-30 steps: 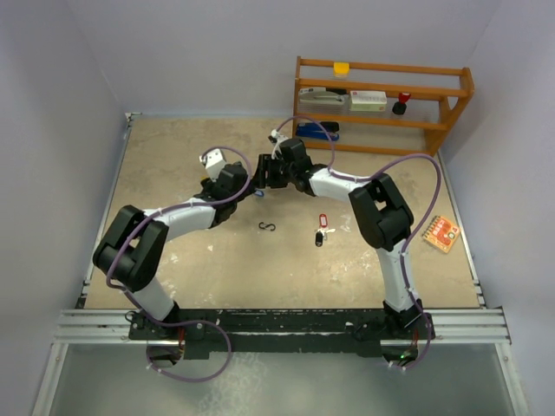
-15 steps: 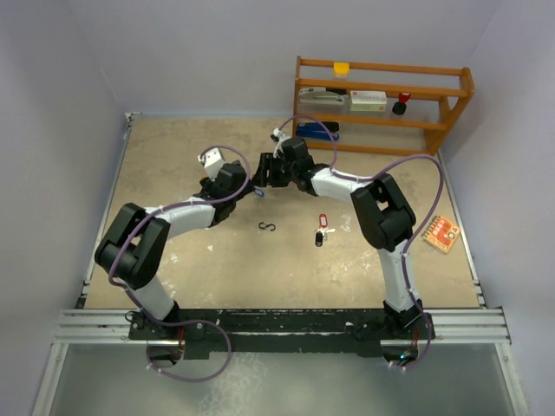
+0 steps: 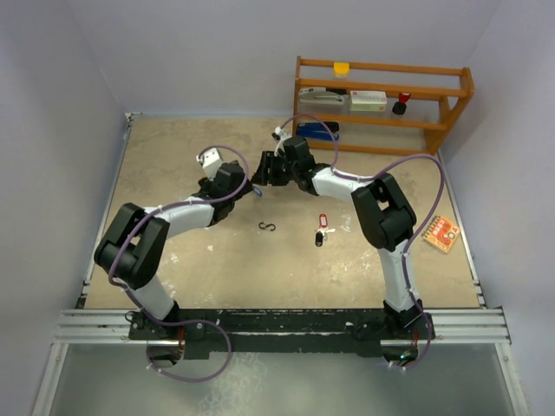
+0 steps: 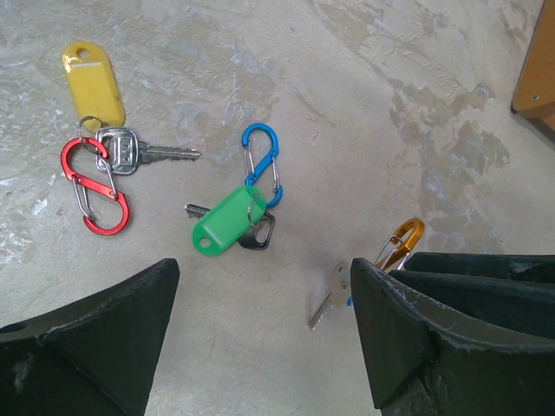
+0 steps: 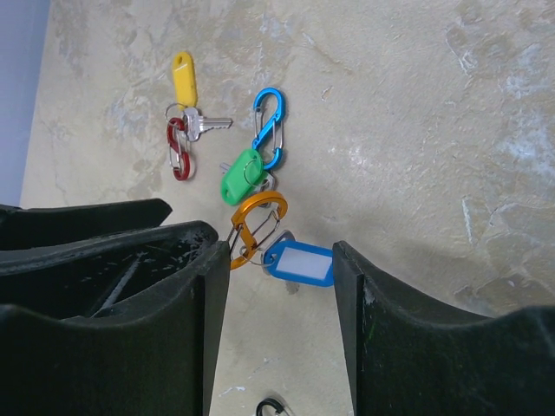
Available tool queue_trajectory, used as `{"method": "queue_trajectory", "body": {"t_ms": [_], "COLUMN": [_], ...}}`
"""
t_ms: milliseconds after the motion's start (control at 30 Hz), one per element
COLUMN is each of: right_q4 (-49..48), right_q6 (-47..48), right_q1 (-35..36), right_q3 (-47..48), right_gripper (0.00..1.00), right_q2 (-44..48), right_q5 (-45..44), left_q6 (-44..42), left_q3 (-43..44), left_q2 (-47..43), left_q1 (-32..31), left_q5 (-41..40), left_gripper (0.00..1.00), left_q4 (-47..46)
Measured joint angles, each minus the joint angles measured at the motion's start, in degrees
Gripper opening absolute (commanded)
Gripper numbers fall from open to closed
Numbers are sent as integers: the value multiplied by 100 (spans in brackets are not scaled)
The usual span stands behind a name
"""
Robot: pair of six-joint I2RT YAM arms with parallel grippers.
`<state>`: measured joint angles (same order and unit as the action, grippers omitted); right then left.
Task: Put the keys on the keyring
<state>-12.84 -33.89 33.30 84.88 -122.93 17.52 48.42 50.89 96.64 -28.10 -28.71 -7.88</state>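
Shelving (image 3: 416, 124) of orange wood stands at the far right of the table (image 3: 165, 156). It carries a yellow block (image 3: 342, 68), a white box (image 3: 368, 100) whose print is too small to read, and a red-capped item (image 3: 403, 102). An orange card (image 3: 441, 234) lies near the right edge, its markings also illegible. A black clip (image 3: 268, 227) lies alone mid-table. The red-tag key (image 3: 324, 219) and the fob (image 3: 319, 240) lie just right of it, well apart from both grippers.

Both arms reach inward and meet over the far middle, hiding the other keys from the top view.

The left gripper (image 4: 260, 347) hangs with jaws spread wide, holding nothing. Beyond its fingers (image 4: 87, 338), the yellow-tag key (image 4: 93, 82) lies far left, its ring overlapping a red clip (image 4: 94, 186). The green-tag key (image 4: 227, 221) lies in line with the gap, its ring at the lower end of a blue clip (image 4: 263, 165).

The right gripper (image 5: 277, 338) has jaws parted, pinching nothing. The blue-tag key (image 5: 299, 263) lies between them, its tag showing a plain white insert. An orange clip (image 5: 257, 227) adjoins that key. The clip's lower end meets the edge of the left-hand finger in that view; whether they touch cannot be told. A finger of the left gripper sits just beside that same finger.
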Motion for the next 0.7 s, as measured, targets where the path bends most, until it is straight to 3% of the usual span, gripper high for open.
{"method": "queue_trajectory", "body": {"t_ms": [500,700], "right_q4": [4,-17], "right_q6": [-24,-87], "right_q1": [0,0], "right_q3": [4,-7], "right_gripper": [50,49], "right_q2": [0,0], "right_q5": [2,2], "left_q6": [4,140], "left_q3": [-105,-166], "left_q2": [-490,-490], "left_q1": [0,0], "left_q5": [184,330], "left_gripper": [77,69], "left_q4": [-2,-61]}}
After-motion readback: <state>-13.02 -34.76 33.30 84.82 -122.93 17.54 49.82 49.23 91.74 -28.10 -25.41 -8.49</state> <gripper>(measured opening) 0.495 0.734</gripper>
